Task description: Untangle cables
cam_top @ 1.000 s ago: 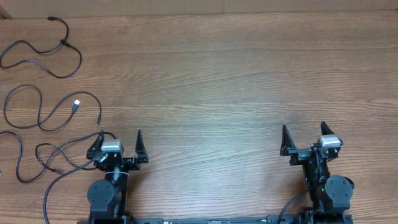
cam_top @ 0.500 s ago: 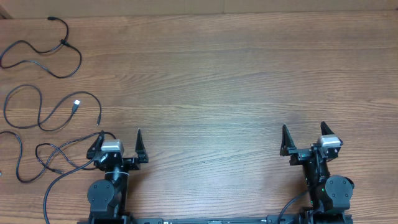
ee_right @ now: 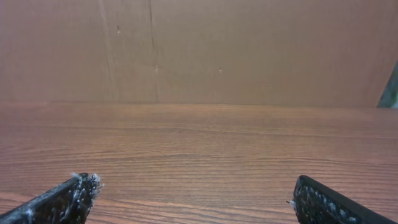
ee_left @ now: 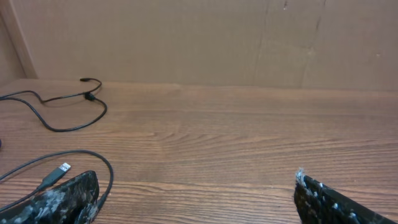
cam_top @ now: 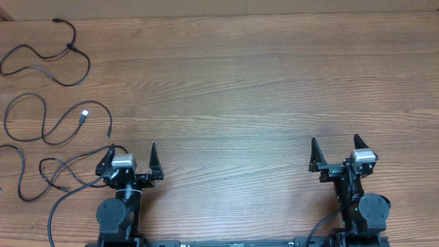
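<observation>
Cables (cam_top: 48, 123): thin black cords, separate loose loops, table's left side.

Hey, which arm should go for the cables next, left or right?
Left. The cables all lie on the left side, the nearest loop beside the open left gripper. The right gripper, also open, has no cable in its wrist view.

- A brown wood-grain table (cam_top: 240, 89) fills the overhead view, its grain running left to right.
- A plain tan wall (ee_left: 186, 37) of board-like panels stands along the table's far edge.
- Vertical seams (ee_right: 152, 50) divide the panels, which carry a few small dark specks.
- A dark strip (ee_right: 390, 87) cuts the right wrist view's right edge; what it is cannot be told.
- The light is soft and even, with a faint sheen on the wood.
</observation>
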